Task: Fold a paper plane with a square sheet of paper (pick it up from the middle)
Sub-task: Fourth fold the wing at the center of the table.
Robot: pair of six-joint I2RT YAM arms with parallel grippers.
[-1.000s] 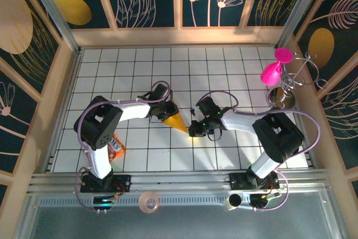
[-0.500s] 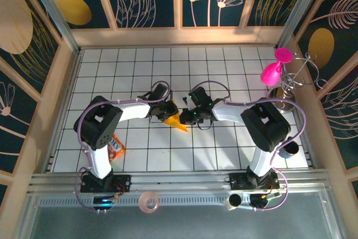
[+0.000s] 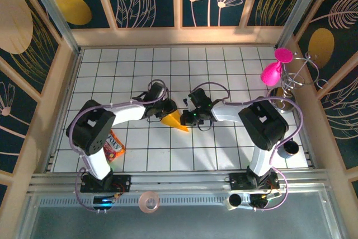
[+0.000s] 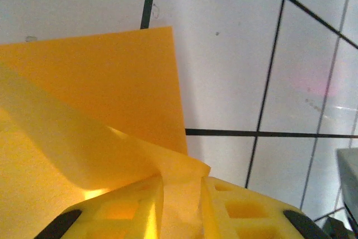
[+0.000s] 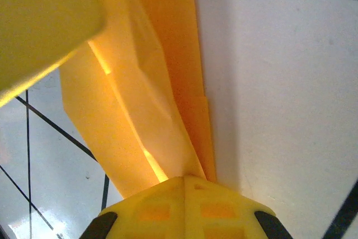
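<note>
Near rail: beige tape roll (image 3: 149, 201). Near-left by the arm base is a crinkly multicoloured snack packet (image 3: 113, 145), and near-right a dark cup (image 3: 290, 148); both are more exposed than a second ago because the arms swung. Mid white tiled desk (image 3: 224, 76): narrow orange-yellow paper plane (image 3: 176, 120), a half-folded dart with its tip pointing near-right, lies between the two end effectors. Left end effector (image 4: 182, 186) is part open by a raised flap at the wide left end, with paper between the fingers. Right end effector (image 5: 187, 182) is pressed together on the plane's right side, where the layers narrow. A second ago it sat nearer, beside the tip; it has since shifted farther along and its elbow has tucked in. Judgement: only the right side looks gripped, and the plane isn't finished. Far right: pink balloon-like figure (image 3: 274, 71), well apart.
</note>
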